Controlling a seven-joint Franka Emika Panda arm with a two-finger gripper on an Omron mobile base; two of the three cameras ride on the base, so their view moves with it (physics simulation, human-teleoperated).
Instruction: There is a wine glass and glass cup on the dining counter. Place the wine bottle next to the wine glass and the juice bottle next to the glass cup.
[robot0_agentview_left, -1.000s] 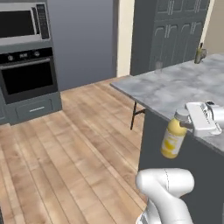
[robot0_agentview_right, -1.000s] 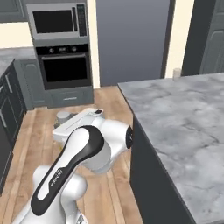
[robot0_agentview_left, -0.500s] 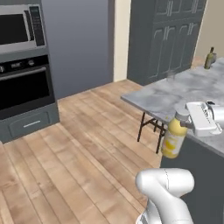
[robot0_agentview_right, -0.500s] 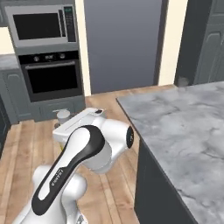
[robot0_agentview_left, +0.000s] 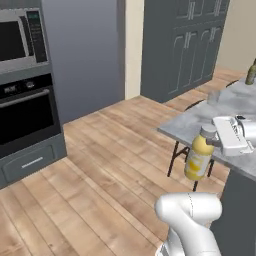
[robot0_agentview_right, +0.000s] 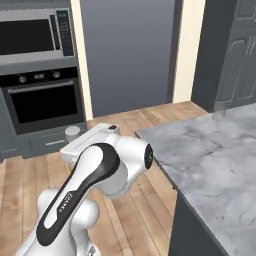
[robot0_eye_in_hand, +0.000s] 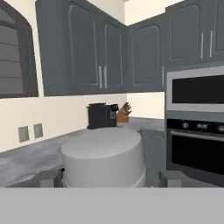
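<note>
Wood flooring runs to a dark oven (robot0_agentview_left: 25, 125) at far left. At right, the gripper (robot0_agentview_left: 216, 142) is closed on the juice bottle (robot0_agentview_left: 199, 158), holding it upright in the air beside the marble surface (robot0_agentview_left: 200, 122); the wine bottle (robot0_agentview_left: 251, 73) stands far right.

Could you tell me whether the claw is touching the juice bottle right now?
Touching. In the left base view the claw clamps the juice bottle at its neck just under the pale cap, and the bottle hangs clear of the dining counter.
</note>
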